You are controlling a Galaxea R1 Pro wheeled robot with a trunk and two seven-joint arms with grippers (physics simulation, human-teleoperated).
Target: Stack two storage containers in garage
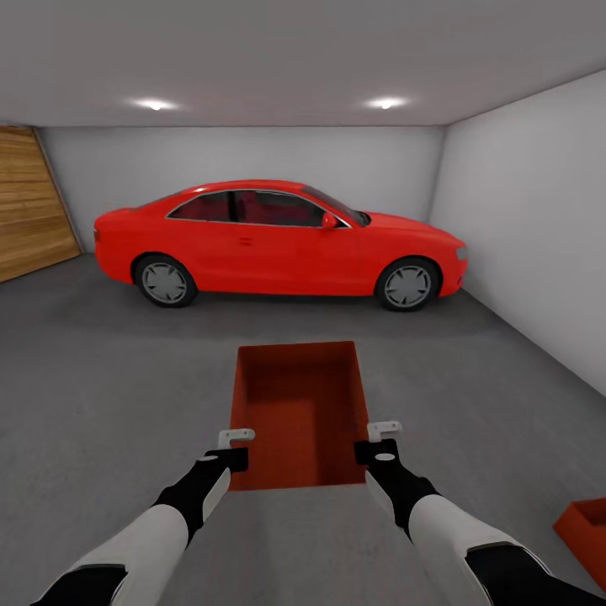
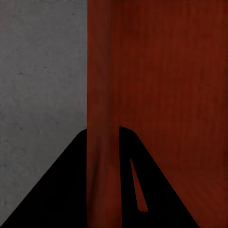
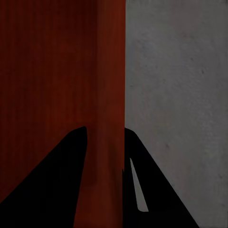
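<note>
- Loc: garage, grey concrete floor (image 1: 101, 396), pale grey walls.
- Storage container no. 1 (image 1: 301, 412): red-orange, open-topped, directly between the two grippers, long axis running away from the robot. Cannot tell whether it rests on the floor or is held just above it.
- Left gripper (image 1: 234, 448): on the container's left long wall, near the robot-side corner. Left wrist view: wall (image 2: 102, 95) passes between the two dark fingers (image 2: 61, 190), one finger inside the box, one outside; jaws narrowed onto the wall, closed on it.
- Right gripper (image 1: 380, 442): same arrangement on the right long wall. Right wrist view: wall (image 3: 111, 95) runs between the fingers (image 3: 52, 185); jaws clamped on it, floor (image 3: 180, 95) visible on the outer side.
- Storage container no. 2 (image 1: 585, 530): on the floor to the right of the right gripper and nearer the robot, apart from no. 1; partly cut off by the frame edge.
- Red car (image 1: 278, 244): parked side-on well beyond both grippers, across the far end.
- Wood-panelled door (image 1: 29, 202): far left, beyond the left gripper.
</note>
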